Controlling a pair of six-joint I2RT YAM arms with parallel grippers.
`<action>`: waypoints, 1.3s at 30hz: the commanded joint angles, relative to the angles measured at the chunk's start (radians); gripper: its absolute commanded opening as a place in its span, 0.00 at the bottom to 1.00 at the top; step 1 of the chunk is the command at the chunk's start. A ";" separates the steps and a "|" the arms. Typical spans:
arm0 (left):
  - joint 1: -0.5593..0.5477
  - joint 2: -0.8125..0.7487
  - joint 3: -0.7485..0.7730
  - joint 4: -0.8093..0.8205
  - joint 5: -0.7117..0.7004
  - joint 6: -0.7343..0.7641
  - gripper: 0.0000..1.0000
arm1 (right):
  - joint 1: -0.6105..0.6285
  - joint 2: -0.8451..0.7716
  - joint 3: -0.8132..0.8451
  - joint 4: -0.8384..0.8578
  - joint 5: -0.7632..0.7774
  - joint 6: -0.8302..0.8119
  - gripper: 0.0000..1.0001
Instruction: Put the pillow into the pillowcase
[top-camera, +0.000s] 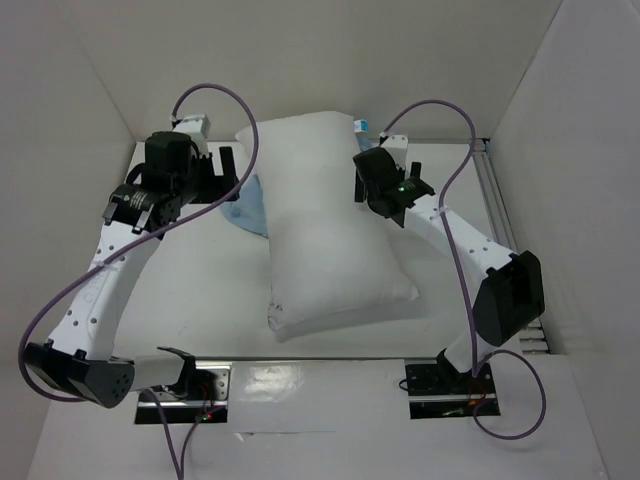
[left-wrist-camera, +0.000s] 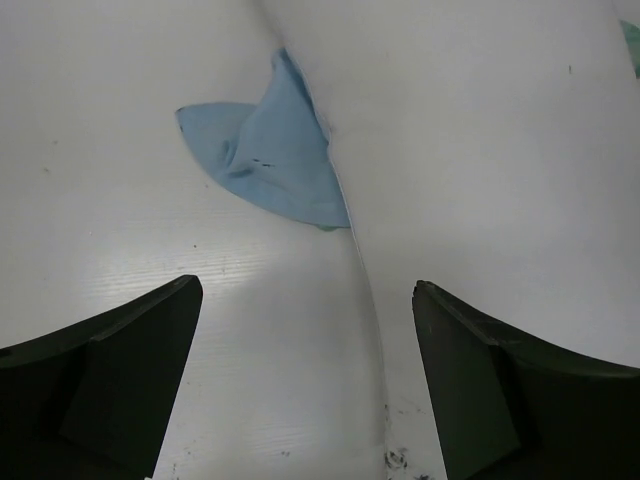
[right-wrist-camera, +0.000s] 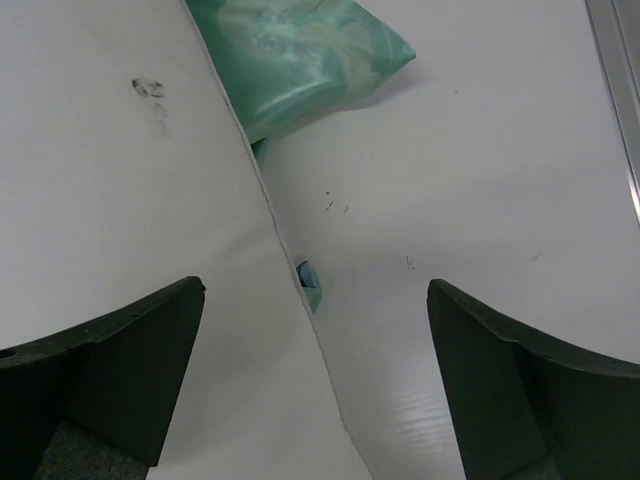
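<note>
White pillow (top-camera: 335, 230) covers pillowcase (top-camera: 250, 210); blue corner pokes past left edge.

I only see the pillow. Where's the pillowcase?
Top view: the pillowcase lies mostly under the pillow, a blue corner poking out left by the left pincer, a green one at the far right.

Green pillowcase (right-wrist-camera: 300, 60) corner under pillow (right-wrist-camera: 110, 190) edge

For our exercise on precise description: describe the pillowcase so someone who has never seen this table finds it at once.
On the white table a big white pillow lies across the middle. The pillowcase is the thin cloth peeking out from under its left edge: flat and light blue, where the pillow is plump and white.
</note>
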 joint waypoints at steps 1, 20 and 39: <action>0.000 -0.064 -0.029 0.058 -0.008 -0.020 1.00 | 0.022 -0.023 0.052 -0.031 0.033 0.021 1.00; 0.000 0.036 -0.079 -0.064 -0.069 -0.127 1.00 | 0.185 0.086 0.279 -0.095 -0.278 -0.099 1.00; 0.009 0.057 -0.150 -0.049 -0.020 -0.211 1.00 | 0.150 0.246 0.888 -0.210 -0.149 -0.304 0.00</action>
